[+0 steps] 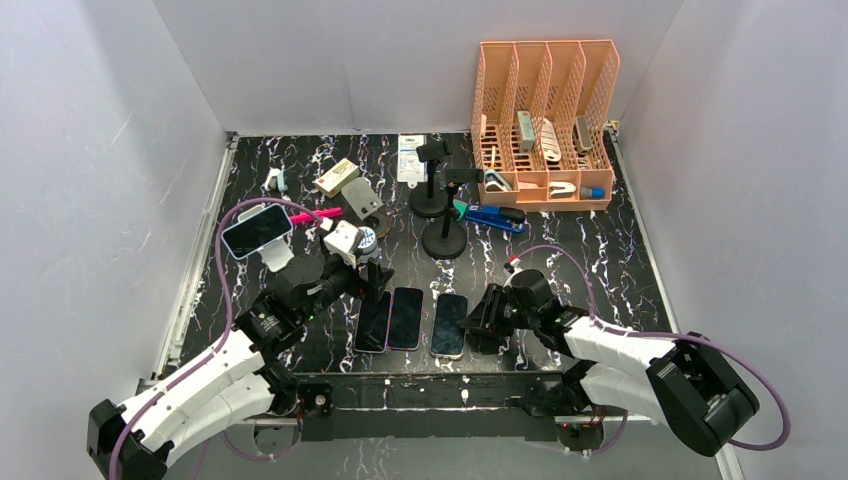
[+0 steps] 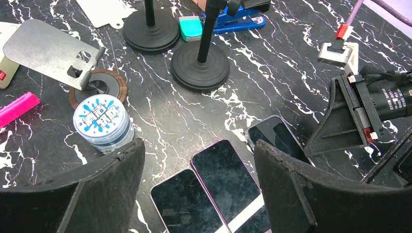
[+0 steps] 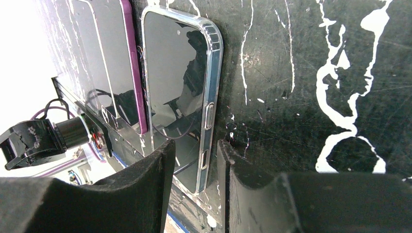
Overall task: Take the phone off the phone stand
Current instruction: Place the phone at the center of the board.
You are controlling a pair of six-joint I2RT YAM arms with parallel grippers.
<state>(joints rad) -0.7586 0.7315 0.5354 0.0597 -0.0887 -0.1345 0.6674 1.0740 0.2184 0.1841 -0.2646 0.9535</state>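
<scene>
Black, white-veined tabletop [image 1: 620, 270] beneath both hands. Far ahead of the right hand [image 3: 196, 145], against the back edge: an orange file rack [image 1: 545, 110], small items in its slots.

Left hand [image 2: 199, 145] spread to full width, nothing pinched, its dark fingers [image 2: 97, 194] hovering high over the near part of the tabletop. Right hand parted only by a narrow gap, tips down close to the surface, no grip to be made out.

Ahead of the left hand, slightly to its right: a black round-based stand [image 2: 200, 65], with a second black stand [image 2: 150, 31] just beyond.

To the left of the left hand and somewhat ahead, well apart from its fingers: the phone [image 1: 257, 230], dark screen up, turned sideways, still seated on the white phone stand [image 1: 277, 257].

Directly under the left hand's gap, flat and side by side: a purple-edged phone [image 2: 226, 174] and a darker phone [image 2: 187, 208]. Astride the right hand's gap: the long buttoned edge of a clear-cased phone [image 3: 177, 87], flat on the tabletop; contact with the fingers impossible to tell.

Ahead-left of the left hand: a tilted metal plate [image 2: 48, 48] on a wooden disc. Beyond the nearer black stand: a blue stapler [image 2: 238, 22]. Just off the left finger: a round tin [image 2: 103, 121] with a blue-and-white lid. Further left: a pink marker [image 2: 17, 108].
</scene>
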